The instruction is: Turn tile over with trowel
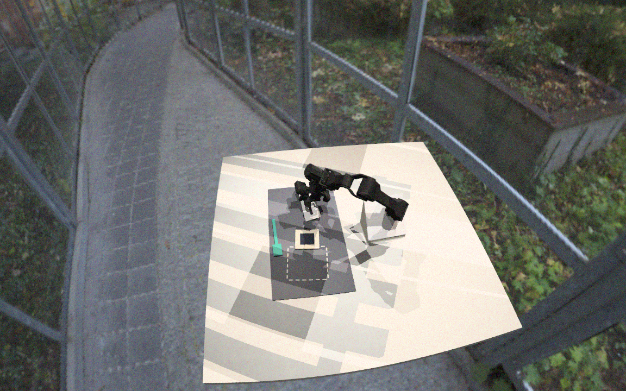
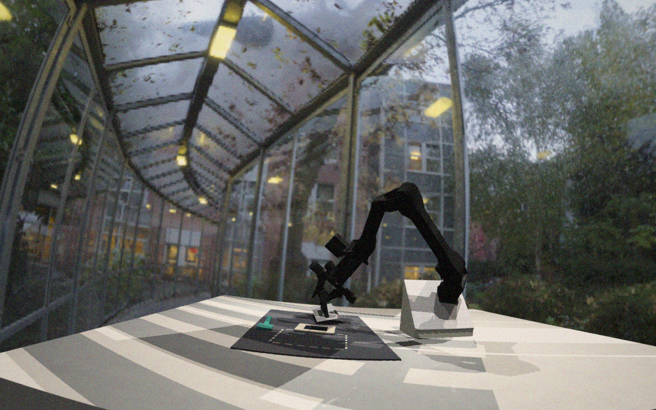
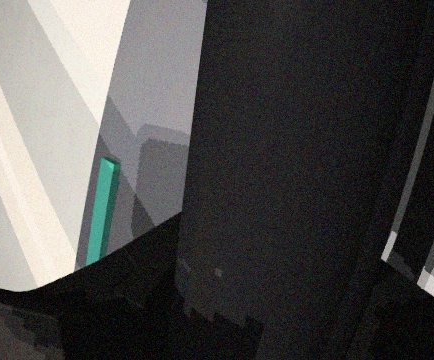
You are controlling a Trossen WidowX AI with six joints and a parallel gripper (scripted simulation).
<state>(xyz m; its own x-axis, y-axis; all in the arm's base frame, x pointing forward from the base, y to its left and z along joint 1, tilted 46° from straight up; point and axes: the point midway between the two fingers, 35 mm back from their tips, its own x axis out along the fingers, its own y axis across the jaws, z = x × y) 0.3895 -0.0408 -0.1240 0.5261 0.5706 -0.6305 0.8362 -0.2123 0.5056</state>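
The cream tile lies flat on the mat, dark marked square up, just behind the dashed outline. My gripper is over the mat behind the tile. It is shut on a pale grey, flat-bladed trowel. The blade looks tilted and low, a little apart from the tile. Whether it touches the mat I cannot tell. The fingers and wrist parts hide most of the trowel's handle. In the wrist view a dark finger fills the middle.
A teal long-handled tool lies along the dark mat's left edge. A white wedge-shaped block stands at the arm's base, right of the mat.
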